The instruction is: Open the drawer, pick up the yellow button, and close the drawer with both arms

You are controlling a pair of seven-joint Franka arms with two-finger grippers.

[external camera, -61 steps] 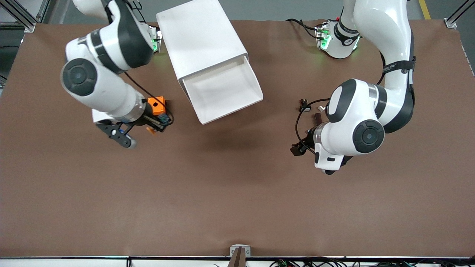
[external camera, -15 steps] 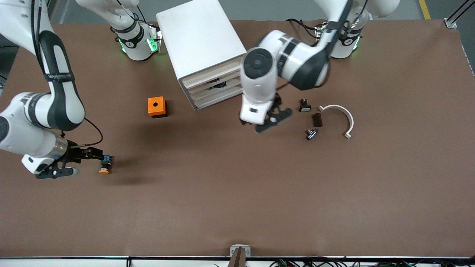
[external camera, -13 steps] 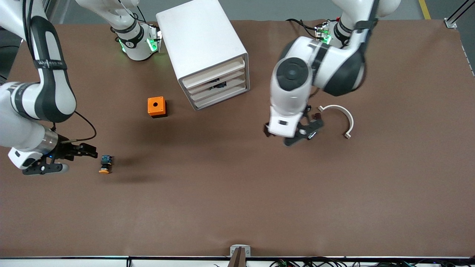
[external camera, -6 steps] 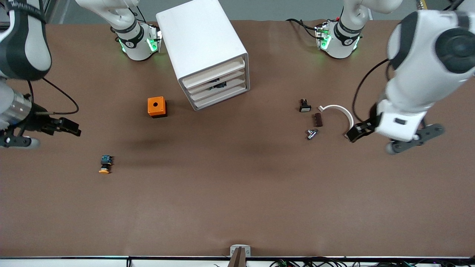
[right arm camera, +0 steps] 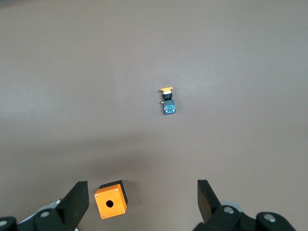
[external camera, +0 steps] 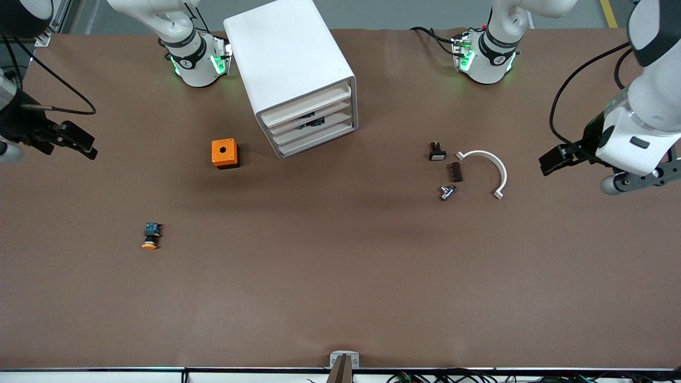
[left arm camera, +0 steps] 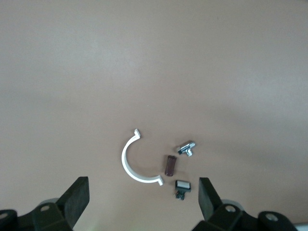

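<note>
The white cabinet (external camera: 290,58) stands between the two bases, and its top drawer (external camera: 306,104) sits pushed in, flush with the two below it. The button (external camera: 150,237) (right arm camera: 167,101), orange cap and blue end, lies alone on the brown table, nearer to the front camera than the orange cube (external camera: 224,153) (right arm camera: 110,200). My right gripper (external camera: 77,142) (right arm camera: 143,202) hangs high over the right arm's end of the table, open and holding nothing. My left gripper (external camera: 554,159) (left arm camera: 143,202) is raised over the left arm's end, open too and with nothing in it.
A white arc (external camera: 492,170) (left arm camera: 132,163), a brown strip (external camera: 455,172), a small metal piece (external camera: 446,192) and a black part with a white face (external camera: 437,152) lie together toward the left arm's end. Cables run by both bases.
Both arms have lifted and swung outward to their ends of the table within the last second. The drawer, open several seconds ago, is shut. The button has moved from beside the orange cube to the open table.
</note>
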